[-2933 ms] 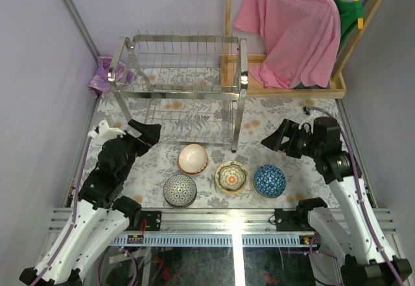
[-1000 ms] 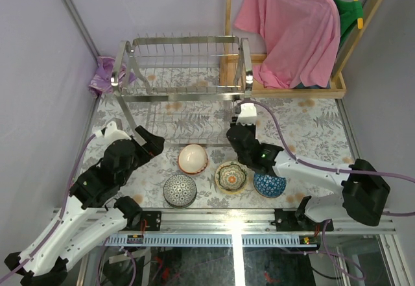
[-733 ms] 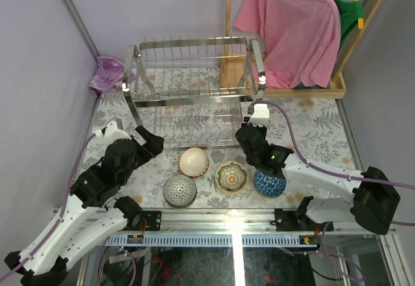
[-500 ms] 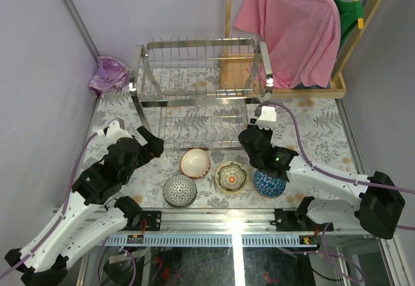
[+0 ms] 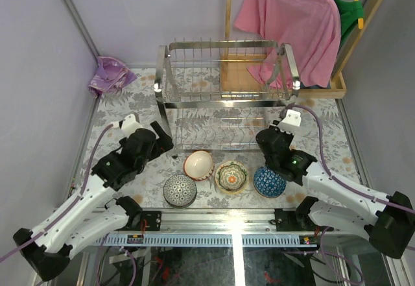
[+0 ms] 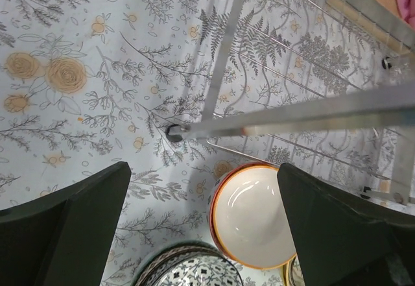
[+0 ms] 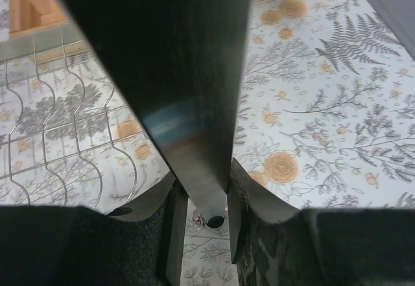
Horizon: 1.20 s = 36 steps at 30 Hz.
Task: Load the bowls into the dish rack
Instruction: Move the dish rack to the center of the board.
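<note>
- Bright, even light from above in the top view; shadows under the dish rack (image 5: pixel 227 104) are soft and faint
- Glare glints on its corner post (image 5: pixel 296 85) tops and the metal rail (image 5: pixel 237 224)
- Left wrist view: tablecloth (image 6: pixel 78 72) sharp, near rack bar blurred
- Right wrist view: corner post looms dark, out of focus

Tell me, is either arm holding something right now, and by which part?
The right gripper is shut on the dish rack, clamping its near right corner post. The left gripper is open and empty.
</note>
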Each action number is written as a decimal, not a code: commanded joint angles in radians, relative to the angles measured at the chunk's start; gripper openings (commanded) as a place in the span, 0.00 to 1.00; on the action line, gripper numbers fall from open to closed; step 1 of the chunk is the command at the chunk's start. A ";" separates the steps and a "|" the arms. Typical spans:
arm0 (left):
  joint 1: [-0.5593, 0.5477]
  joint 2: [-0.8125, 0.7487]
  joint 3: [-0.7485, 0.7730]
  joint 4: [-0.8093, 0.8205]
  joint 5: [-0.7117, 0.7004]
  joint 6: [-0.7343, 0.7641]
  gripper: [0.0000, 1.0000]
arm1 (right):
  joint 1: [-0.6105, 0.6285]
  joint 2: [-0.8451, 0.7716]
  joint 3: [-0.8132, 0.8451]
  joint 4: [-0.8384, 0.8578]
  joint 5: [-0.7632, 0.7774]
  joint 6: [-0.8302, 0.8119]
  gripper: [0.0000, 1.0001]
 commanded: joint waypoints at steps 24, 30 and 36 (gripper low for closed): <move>0.004 -0.040 0.064 0.119 0.125 0.072 0.91 | -0.138 -0.402 0.050 -0.265 -0.432 -0.183 0.77; 0.002 -0.062 0.071 0.067 0.241 0.073 0.91 | -0.138 -0.412 0.144 -0.424 -0.679 -0.165 0.78; -0.028 -0.069 0.040 0.041 0.345 0.072 0.91 | -0.138 -0.425 0.197 -0.468 -0.864 -0.119 0.78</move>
